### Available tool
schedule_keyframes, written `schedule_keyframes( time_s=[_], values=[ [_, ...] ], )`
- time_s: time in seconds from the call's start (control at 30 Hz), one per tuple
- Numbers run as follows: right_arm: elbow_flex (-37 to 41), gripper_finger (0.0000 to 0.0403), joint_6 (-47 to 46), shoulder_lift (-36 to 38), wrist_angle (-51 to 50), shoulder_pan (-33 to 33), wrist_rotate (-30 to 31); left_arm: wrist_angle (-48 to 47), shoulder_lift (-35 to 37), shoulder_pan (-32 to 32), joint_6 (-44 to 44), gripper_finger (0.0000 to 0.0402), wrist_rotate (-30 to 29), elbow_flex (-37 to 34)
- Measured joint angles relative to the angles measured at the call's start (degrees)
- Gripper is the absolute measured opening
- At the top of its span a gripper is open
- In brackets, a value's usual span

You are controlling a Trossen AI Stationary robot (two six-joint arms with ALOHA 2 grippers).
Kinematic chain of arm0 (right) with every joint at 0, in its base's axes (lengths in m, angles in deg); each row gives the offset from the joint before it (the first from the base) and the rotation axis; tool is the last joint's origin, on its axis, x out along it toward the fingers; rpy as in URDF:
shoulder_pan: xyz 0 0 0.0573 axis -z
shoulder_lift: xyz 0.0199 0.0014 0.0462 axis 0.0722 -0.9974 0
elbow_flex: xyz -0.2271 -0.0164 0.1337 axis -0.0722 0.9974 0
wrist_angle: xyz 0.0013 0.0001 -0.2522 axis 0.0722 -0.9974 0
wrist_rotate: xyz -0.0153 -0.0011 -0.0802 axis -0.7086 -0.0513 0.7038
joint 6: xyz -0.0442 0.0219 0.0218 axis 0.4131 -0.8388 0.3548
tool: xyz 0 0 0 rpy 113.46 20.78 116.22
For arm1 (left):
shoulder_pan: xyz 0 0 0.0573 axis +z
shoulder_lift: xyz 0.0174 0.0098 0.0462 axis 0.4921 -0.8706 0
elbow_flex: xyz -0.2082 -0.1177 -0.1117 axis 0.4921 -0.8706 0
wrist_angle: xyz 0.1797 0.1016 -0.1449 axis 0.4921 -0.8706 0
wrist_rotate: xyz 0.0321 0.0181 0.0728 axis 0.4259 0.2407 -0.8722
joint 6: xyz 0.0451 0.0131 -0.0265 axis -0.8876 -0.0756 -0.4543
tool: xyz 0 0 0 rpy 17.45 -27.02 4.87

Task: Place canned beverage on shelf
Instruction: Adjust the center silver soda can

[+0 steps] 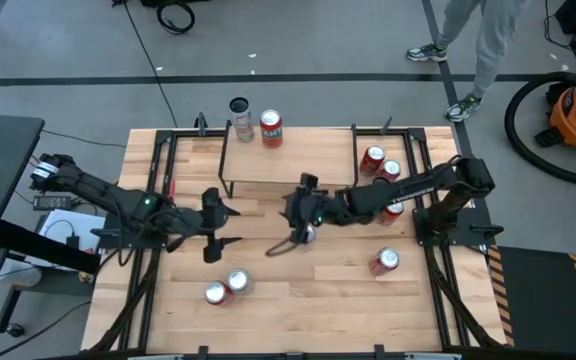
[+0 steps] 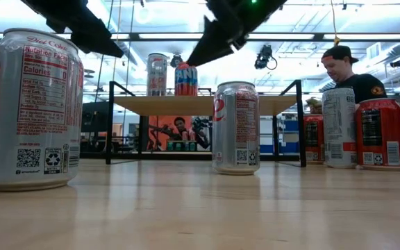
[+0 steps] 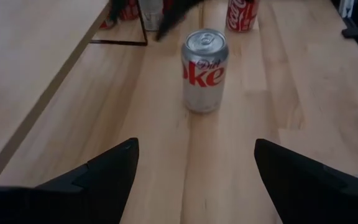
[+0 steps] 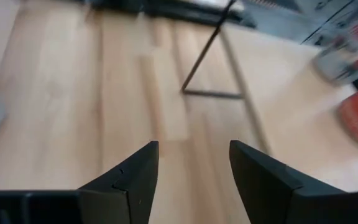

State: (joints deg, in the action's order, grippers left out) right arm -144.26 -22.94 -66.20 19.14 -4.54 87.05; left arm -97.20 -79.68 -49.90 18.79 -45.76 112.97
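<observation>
On the pale plank table [image 1: 298,300], the left tool [image 1: 211,230] hovers left of centre with its dark, wedge-shaped fingers spread apart and empty. A silver "Diet Coke" can [image 1: 308,233] stands near mid-table, beneath the right tool [image 1: 295,208], whose fingers are also apart. The light-wood shelf [image 1: 298,155] by the far edge carries a silver can [image 1: 239,107] and a red can [image 1: 270,127].

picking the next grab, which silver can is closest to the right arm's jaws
The lone Diet Coke can at mid-table, right beside the right gripper; the other silver cans sit farther off.
</observation>
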Motion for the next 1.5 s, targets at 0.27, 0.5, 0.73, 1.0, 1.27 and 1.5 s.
schedule_keyframes(
  time_s=[0.27, 0.5, 0.73, 1.0, 1.27, 1.5],
  values=[
    [-0.02, 0.0271, -10.56, 0.32, -9.04, -5.5, -1.64, -0.05, -0.12, -0.09, 0.25, 0.0329, -0.01, 0.05],
    [-0.02, 0.0345, -24.99, 0.81, -12.19, -8.39, 1.05, -0.38, -0.12, -0.07, 0.26, 0.0329, 0.0, 0.05],
    [-0.02, 0.0348, -35.82, -0.66, -15.7, -10.18, 9.23, -1.54, -0.12, -0.07, 0.93, 0.0329, 0.02, 0.05],
    [2.11, 0.0348, -41.25, -0.68, -14.95, -11.57, 11.35, -2.62, -0.09, -0.07, 2.54, 0.0329, 0.04, 0.03],
    [8.55, 0.0348, -42.49, -0.78, -5.86, -11.57, 11.37, -2.67, -0.09, -0.07, 2.68, 0.0329, 0.04, 0.03],
    [10.05, 0.0348, -35.03, -0.76, -5.65, -10.83, 7.54, -2.66, -0.09, -0.07, 2.68, 0.0329, 0.04, 0.03]
  ],
)
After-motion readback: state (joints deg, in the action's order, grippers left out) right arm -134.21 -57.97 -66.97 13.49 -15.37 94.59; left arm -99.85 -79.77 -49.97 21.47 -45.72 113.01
